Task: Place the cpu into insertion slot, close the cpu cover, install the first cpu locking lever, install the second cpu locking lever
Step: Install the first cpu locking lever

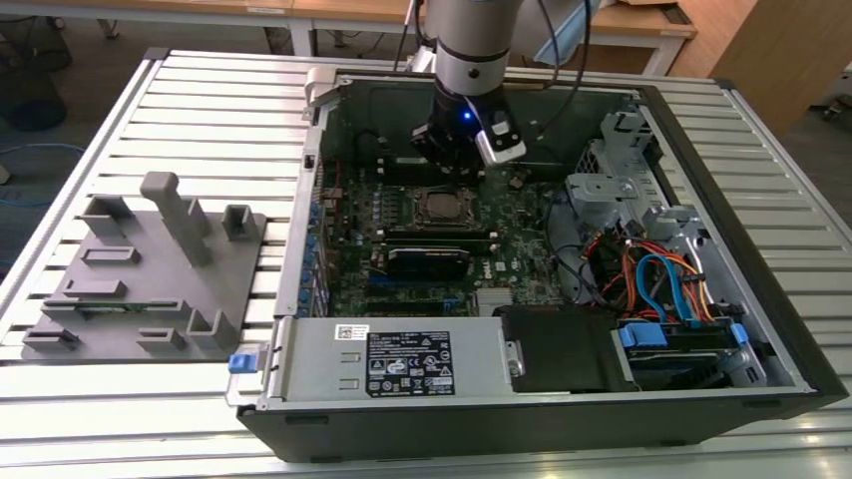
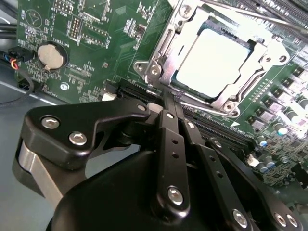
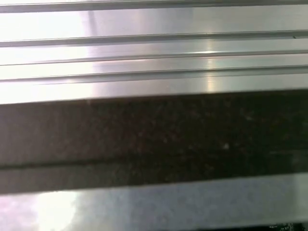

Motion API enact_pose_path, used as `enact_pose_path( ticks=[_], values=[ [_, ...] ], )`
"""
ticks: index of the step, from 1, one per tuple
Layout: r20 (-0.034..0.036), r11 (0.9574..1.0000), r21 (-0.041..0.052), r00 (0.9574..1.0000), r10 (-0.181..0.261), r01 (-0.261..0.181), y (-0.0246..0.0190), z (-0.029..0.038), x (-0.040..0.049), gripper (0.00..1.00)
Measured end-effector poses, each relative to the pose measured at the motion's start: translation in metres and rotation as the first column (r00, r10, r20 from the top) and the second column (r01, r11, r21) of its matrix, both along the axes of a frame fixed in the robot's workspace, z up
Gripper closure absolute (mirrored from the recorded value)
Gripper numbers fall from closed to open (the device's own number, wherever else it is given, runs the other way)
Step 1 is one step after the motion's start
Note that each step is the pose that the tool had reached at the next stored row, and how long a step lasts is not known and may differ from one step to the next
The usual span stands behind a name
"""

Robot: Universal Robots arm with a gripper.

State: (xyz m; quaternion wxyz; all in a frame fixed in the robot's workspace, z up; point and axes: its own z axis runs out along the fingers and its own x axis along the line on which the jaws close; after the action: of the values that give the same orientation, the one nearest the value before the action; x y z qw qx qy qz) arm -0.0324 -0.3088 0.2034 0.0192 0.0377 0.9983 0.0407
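1. As the second wrist view looks down its own black linkage, the hand (image 2: 168,98) shows its fingers (image 2: 166,103) pressed together, clamped on nothing, their tips at the near edge of the socket.
2. Just beyond the tips, the cpu (image 2: 214,60) lies flat in the insertion slot (image 2: 159,67), its pale metal top showing through the window of the cpu cover (image 2: 192,21), which appears to lie down over it.
3. I judge steps 1 and 2 done; the tips rest by a thin locking lever (image 2: 166,85), and whether either of the 2 levers is latched I cannot tell.
4. In the exterior view, the hand (image 1: 453,165) hangs inside the open computer case (image 1: 533,409), just above the socket on the green motherboard (image 1: 533,259), all on the slatted tabletop (image 1: 200,100).
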Motion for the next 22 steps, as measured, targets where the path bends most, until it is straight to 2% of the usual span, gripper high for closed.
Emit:
enact_pose_path(
  ticks=[8,11,18,20,22],
  values=[
    [-0.0002,0.9997,-0.0249,1.0,0.0,0.0,-0.0001,-0.0052,0.0001,0.9],
    [-0.0002,0.9996,-0.0296,1.0,0.0,0.0,-0.0001,-0.0064,0.0001,0.9],
    [-0.0002,0.9995,-0.032,1.0,0.0,0.0,-0.0001,-0.0081,0.0001,0.9],
    [-0.0004,0.9996,-0.0293,1.0,0.0,0.0,-0.0001,-0.0084,0.0002,0.9],
    [-0.0005,0.9997,-0.0229,1.0,0.0,0.0,-0.0001,-0.0085,0.0002,0.9]
  ],
)
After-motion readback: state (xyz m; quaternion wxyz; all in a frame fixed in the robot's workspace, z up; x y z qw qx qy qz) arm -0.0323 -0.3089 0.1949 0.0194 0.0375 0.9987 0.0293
